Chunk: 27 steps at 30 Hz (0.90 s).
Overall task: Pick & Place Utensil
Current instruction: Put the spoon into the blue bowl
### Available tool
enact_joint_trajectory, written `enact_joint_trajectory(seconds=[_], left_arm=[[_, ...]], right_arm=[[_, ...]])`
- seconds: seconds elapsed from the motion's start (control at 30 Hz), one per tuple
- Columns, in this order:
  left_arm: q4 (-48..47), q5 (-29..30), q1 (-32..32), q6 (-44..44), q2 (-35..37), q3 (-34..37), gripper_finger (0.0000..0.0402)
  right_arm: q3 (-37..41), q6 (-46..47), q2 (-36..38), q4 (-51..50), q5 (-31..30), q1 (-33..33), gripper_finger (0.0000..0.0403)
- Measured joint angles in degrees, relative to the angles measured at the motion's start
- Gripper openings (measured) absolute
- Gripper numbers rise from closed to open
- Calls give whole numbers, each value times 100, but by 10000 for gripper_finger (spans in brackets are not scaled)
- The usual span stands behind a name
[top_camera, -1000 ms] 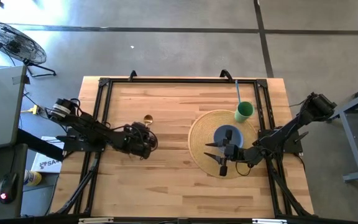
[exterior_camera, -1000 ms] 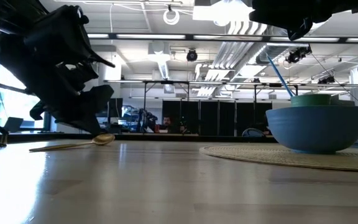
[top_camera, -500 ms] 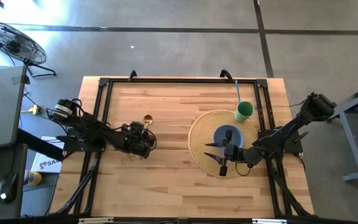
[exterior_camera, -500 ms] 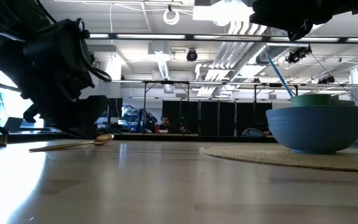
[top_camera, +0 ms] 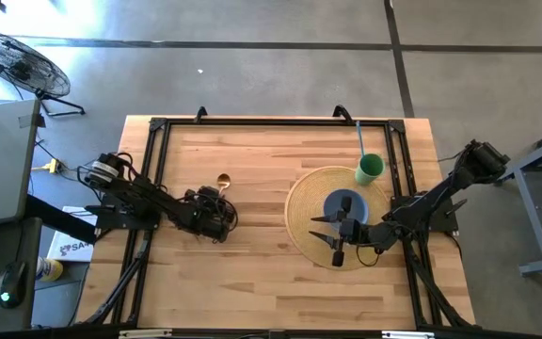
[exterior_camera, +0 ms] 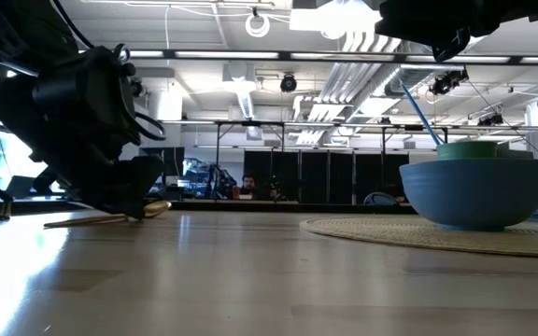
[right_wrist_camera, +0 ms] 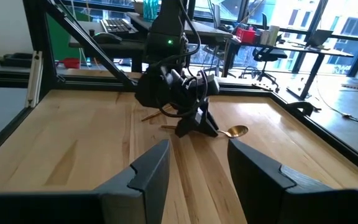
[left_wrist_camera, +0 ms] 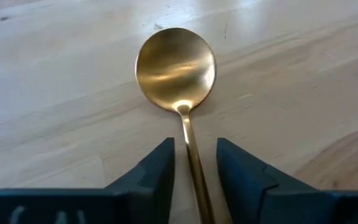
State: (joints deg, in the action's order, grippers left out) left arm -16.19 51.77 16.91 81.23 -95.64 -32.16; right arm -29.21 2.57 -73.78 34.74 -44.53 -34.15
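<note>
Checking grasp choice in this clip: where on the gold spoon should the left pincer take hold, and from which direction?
Probably the thin handle just behind the bowl, coming from above. The gold spoon lies flat on the table, and its handle runs straight between the left pincer fingers, which straddle it without visibly touching. The wide bowl would not fit that gap. The right pincer waits over the blue bowl.

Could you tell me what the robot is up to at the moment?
The left gripper is down at the table with its open fingers on either side of the gold spoon's handle, which lies flat on the wood; it is not yet clamped. The right gripper hangs open above the woven mat, beside the blue bowl. A green cup with a blue straw stands at the mat's edge.
</note>
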Motion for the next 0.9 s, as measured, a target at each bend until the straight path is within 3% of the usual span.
enact_joint_trajectory(seconds=[0.27, 0.5, 0.7, 0.9], left_arm=[[39, -12, -2, -148, 0, 3, 14], [1064, -247, -5, -1770, -15, -208, 28], [2199, -651, -4, -3672, -13, -612, 8], [2404, -1295, -2, -4364, -156, -914, 15]], right_arm=[[0, -1, 117, -155, 40, -4, 156], [0, -208, 369, -596, 54, -126, 156], [0, -428, 369, -625, 63, -266, 156], [0, -413, 324, -652, 603, -304, 156]])
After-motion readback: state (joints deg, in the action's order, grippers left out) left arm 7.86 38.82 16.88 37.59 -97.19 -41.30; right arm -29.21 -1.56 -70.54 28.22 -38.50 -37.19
